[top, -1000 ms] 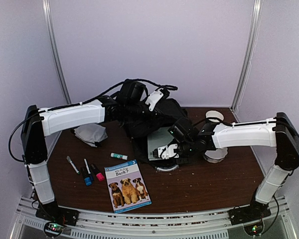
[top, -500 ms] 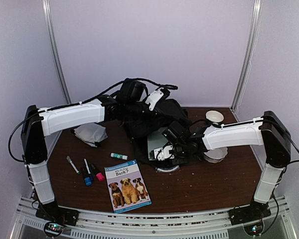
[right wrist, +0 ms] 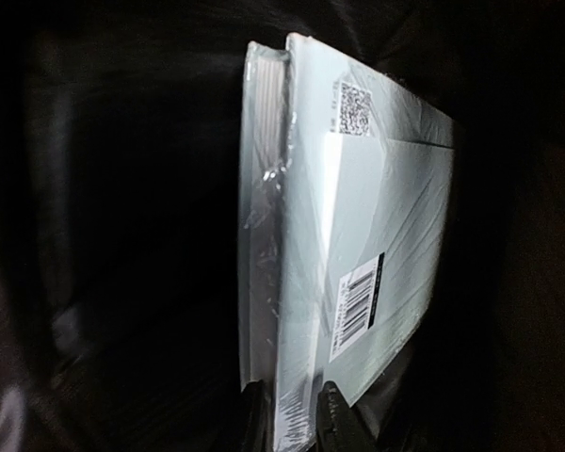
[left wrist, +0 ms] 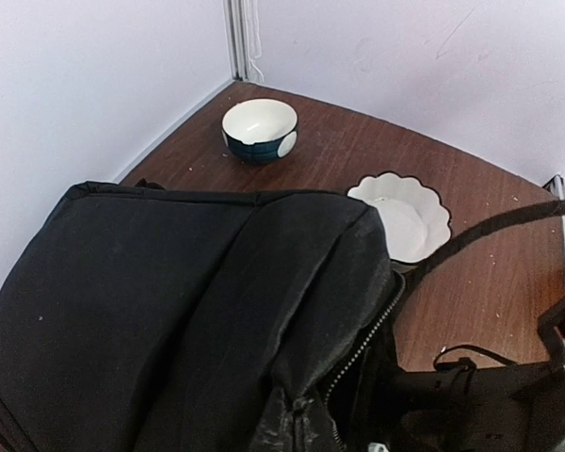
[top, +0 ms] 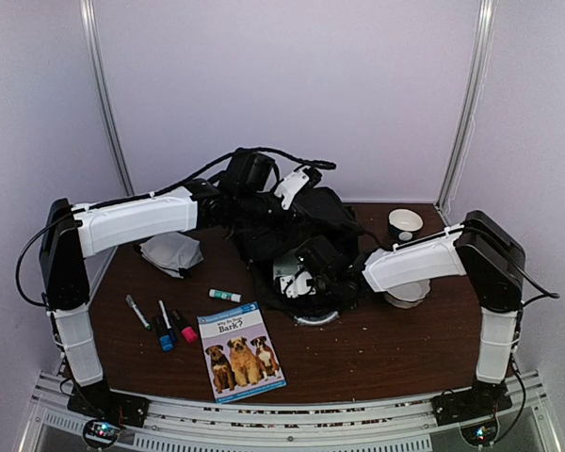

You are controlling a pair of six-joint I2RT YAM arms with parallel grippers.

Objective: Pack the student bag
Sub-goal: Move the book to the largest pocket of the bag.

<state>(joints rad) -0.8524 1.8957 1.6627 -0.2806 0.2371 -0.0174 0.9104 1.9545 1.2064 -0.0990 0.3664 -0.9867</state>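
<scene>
Black fabric: student bag (top: 301,221) sits back-centre on table (top: 386,358); mouth faces front
Left gripper (top: 250,177): closed at bag top; probably pinching fabric to hold the mouth up; fingertips visible
Right gripper (right wrist: 292,422): jaws clamped on edge of wrapped notebook (right wrist: 358,235); dark bag interior all round
Done: notebook looks mostly in; not yet released
Remaining: dog book (top: 242,350); four markers (top: 165,325); glue stick (top: 224,296); all outside, front-left of bag
Progress: early, by my read
</scene>
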